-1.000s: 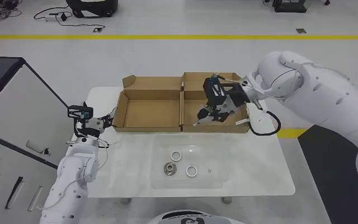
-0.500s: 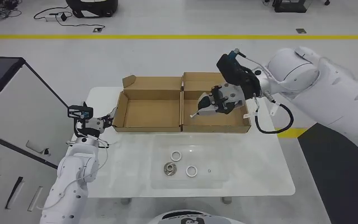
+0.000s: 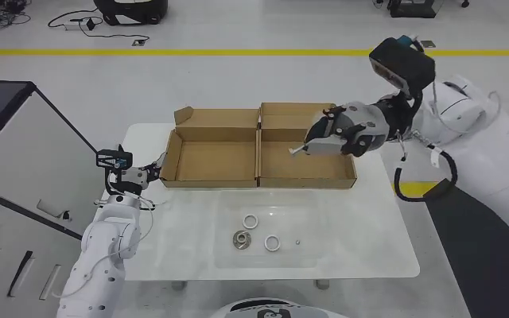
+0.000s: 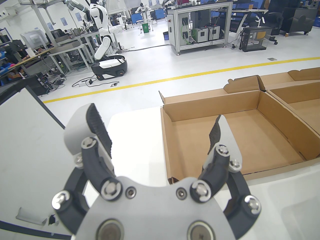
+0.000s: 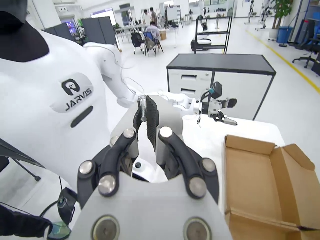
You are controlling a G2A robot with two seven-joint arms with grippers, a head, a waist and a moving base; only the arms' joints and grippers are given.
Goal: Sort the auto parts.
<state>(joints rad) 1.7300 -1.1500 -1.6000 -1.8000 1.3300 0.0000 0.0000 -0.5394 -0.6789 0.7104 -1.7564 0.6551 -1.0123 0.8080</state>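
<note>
My right gripper [image 3: 305, 146] hangs above the right cardboard box [image 3: 318, 179], shut on a small threaded bolt [image 5: 142, 108] that stands up between its pads [image 5: 151, 116]. The bolt [image 3: 296, 149] pokes out toward the left box [image 3: 213, 181]. On the table in front of the boxes lie two white rings [image 3: 250, 220] [image 3: 272, 242], a metal gear-like part [image 3: 240, 238] and a tiny part [image 3: 297, 242]. My left gripper [image 3: 155, 168] sits open at the table's left edge beside the left box [image 4: 250, 136], with nothing between its fingers [image 4: 98, 123].
Both boxes stand side by side at the back of the white table [image 3: 366, 238], their flaps up. The left box's floor is bare. A grey cabinet [image 5: 220, 76] stands beyond the table's left end.
My right arm has lifted higher above the right box and swung back to the right, turning its wrist, with the bolt still held. The left arm has not moved.
</note>
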